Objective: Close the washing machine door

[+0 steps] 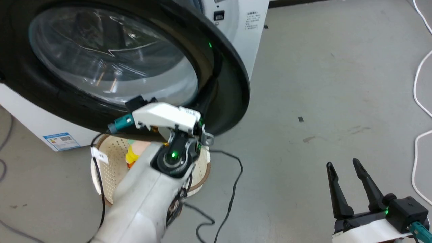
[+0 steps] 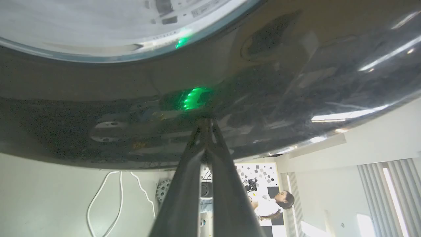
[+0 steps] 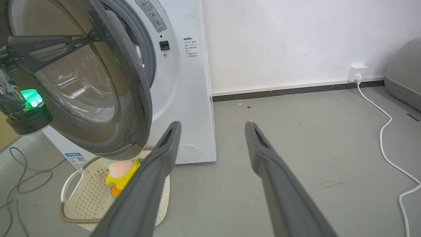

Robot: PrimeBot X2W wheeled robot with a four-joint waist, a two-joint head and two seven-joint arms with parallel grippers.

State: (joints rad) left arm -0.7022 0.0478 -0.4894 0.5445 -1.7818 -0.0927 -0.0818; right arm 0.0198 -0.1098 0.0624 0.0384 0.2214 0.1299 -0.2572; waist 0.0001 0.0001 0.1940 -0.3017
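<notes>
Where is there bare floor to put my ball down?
Bare floor lies right of the washer, between it and the white cable. Under the door it's crowded: basket, left gripper, black cords.

Washing machine door (image 1: 111,57) hides part of the basket (image 1: 104,175).

washing machine door (image 1: 233,84): rim was glossy black plastic, mirror-smooth and throwing back lights; window was clear, smooth glass.
machine body (image 3: 189,98): white, smooth panel with a soft sheen.
door seal (image 3: 146,56): grey, matt, rubber-like.
right gripper (image 1: 342,163): fingers were dark, matt plastic.
left forearm (image 1: 141,206): pale, smooth, hard shell, slightly shiny.
basket (image 3: 82,197): cream perforated plastic with a brown, woven-looking edge.
toy (image 3: 123,172): yellow, soft-looking, cloth-like.
floor (image 1: 320,67): grey, matt, faintly scuffed, concrete-like.
wall (image 3: 279,39): white, matt paint.
</notes>
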